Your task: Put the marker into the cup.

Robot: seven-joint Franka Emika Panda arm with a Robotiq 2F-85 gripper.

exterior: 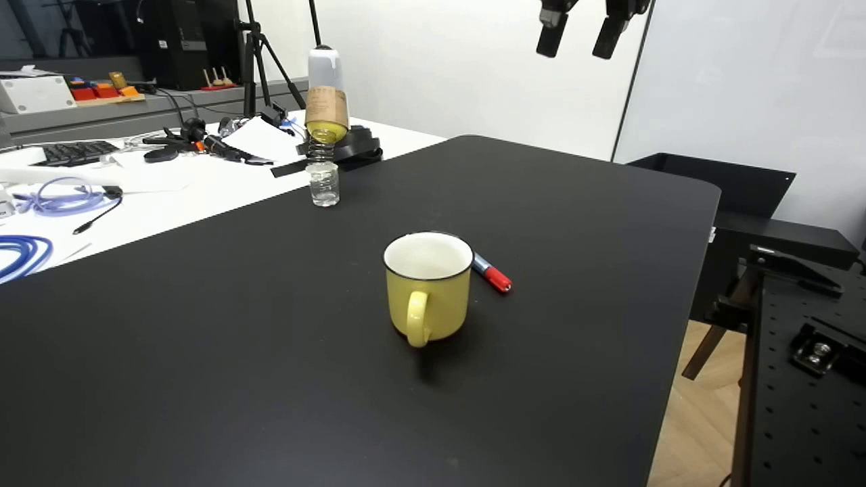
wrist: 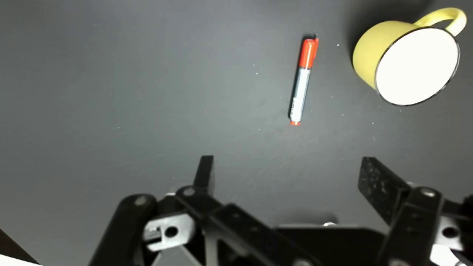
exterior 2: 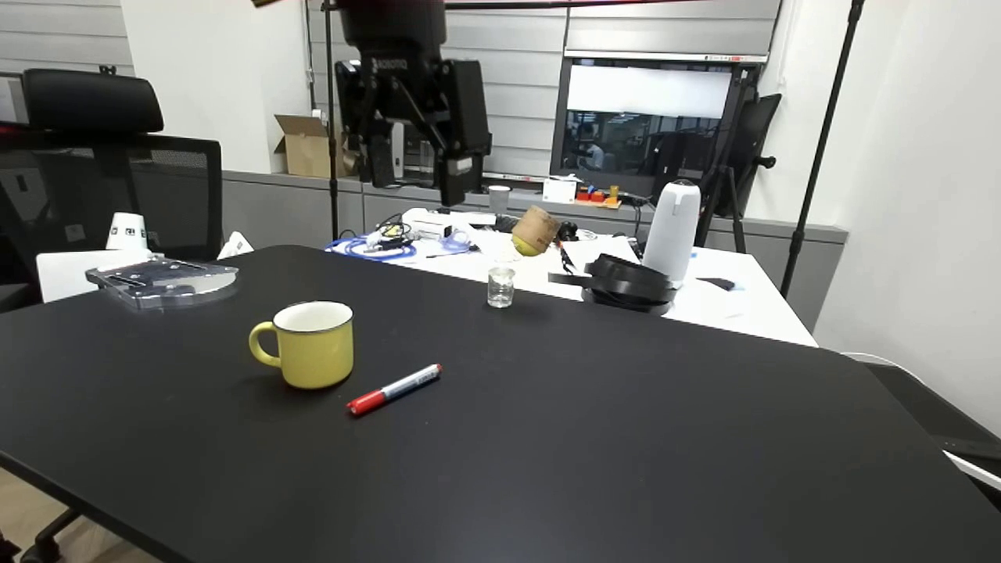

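Note:
The marker [exterior: 496, 276] has a red cap, a grey-white barrel and a red end. It lies on the black table beside the cup, apart from it, as an exterior view [exterior 2: 395, 389] and the wrist view [wrist: 301, 87] show. The cup [exterior: 436, 308] is a yellow mug, upright, with a white inside; it also shows in an exterior view [exterior 2: 319, 356] and at the upper right of the wrist view [wrist: 369, 51]. My gripper [exterior: 577, 49] is open and empty, high above the table, also in an exterior view [exterior 2: 417, 188]. In the wrist view its fingers [wrist: 286, 160] are wide apart, below the marker.
A small clear glass [exterior 2: 500, 288] stands near the table's far edge. A clear plastic piece [exterior 2: 164, 281] lies at the left of the black table [exterior 2: 626, 469]. A white desk [exterior: 155, 210] with cables and black gear adjoins the table.

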